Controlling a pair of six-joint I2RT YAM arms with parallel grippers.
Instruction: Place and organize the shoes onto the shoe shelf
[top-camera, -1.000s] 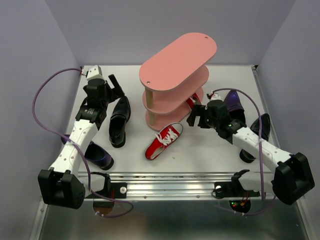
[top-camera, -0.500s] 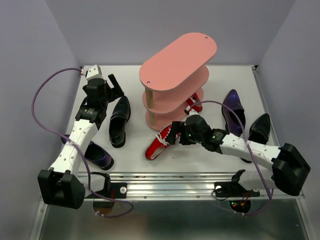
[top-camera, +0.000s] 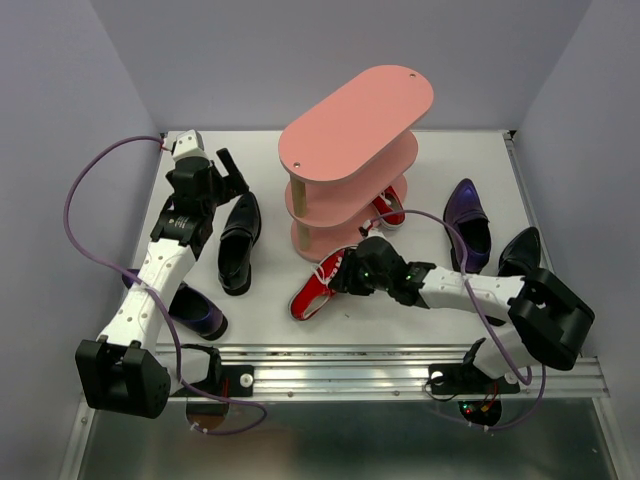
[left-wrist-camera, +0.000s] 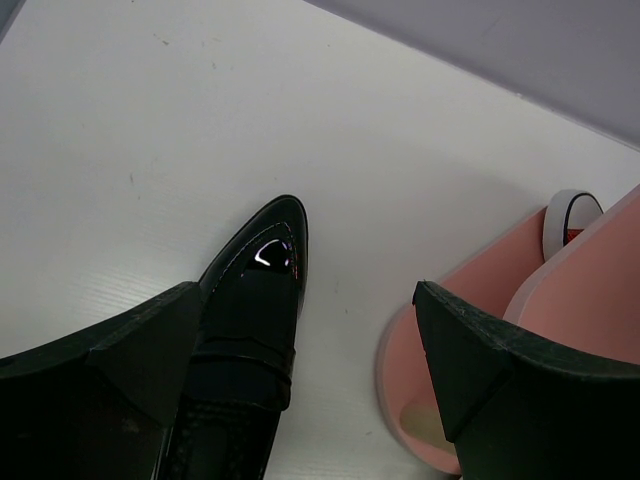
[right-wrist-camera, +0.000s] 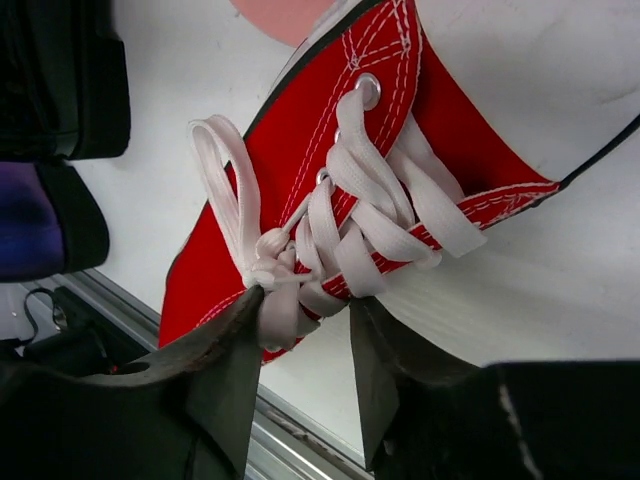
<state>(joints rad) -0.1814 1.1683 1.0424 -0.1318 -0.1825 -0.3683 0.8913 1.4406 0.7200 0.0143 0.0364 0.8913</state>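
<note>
Right gripper (right-wrist-camera: 305, 305) is low over the near red sneaker (top-camera: 318, 290). Its fingers (right-wrist-camera: 225, 370) are narrowed to a part gap with the lace knot sitting between the tips, and I see no firm clamp yet. The sneaker lies on the table (top-camera: 262, 318) just in front of the shoe shelf (top-camera: 355, 110). Its long axis is diagonal, heel near-left and toe far-right toward the shelf base, and the fingers close across that axis at the lace end. The right arm is clearly the nearer one. Left gripper (left-wrist-camera: 308, 300) is well apart on the far left, spread wide and holding nothing, above the toe of a black loafer (left-wrist-camera: 250, 330). Second red sneaker (top-camera: 390, 207) is at the bottom tier; I can't tell if it's on the board or beside it.
</note>
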